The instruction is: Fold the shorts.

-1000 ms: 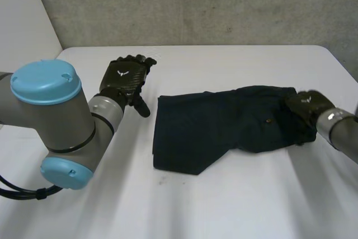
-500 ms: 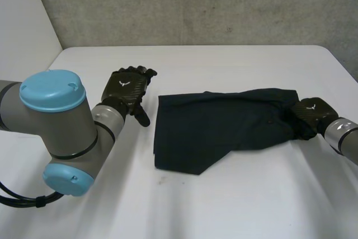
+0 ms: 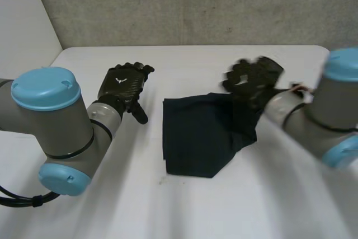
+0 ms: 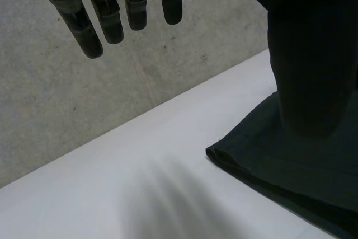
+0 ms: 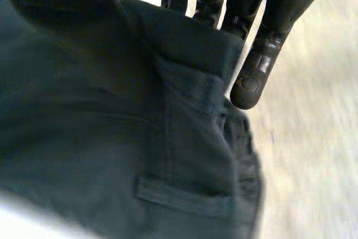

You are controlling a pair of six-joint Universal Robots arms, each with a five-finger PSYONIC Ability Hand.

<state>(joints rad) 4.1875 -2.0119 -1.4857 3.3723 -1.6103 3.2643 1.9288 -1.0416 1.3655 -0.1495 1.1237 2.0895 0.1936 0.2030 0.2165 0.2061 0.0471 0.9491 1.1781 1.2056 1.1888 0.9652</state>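
Observation:
Dark navy shorts (image 3: 193,132) lie in the middle of the white table (image 3: 196,211), their right end lifted off it. My right hand (image 3: 254,79) holds that raised end above the cloth's right half. In the right wrist view its fingers (image 5: 263,54) curl over a bunched edge of the shorts (image 5: 112,138) by a belt loop. My left hand (image 3: 124,85) hovers left of the shorts, apart from them. Its fingers (image 4: 112,9) are straight and hold nothing. The shorts' near corner (image 4: 291,155) lies flat beside them.
A grey concrete wall (image 3: 196,4) rises behind the table's far edge. Both grey arms with light-blue caps reach in from the sides, the right one (image 3: 335,116) above the table's right part. Bare table surface lies in front of the shorts.
My right hand has shut on the shorts' right end, lifted it and carried it left over the cloth. The shorts now look shorter. The left hand has hardly moved.

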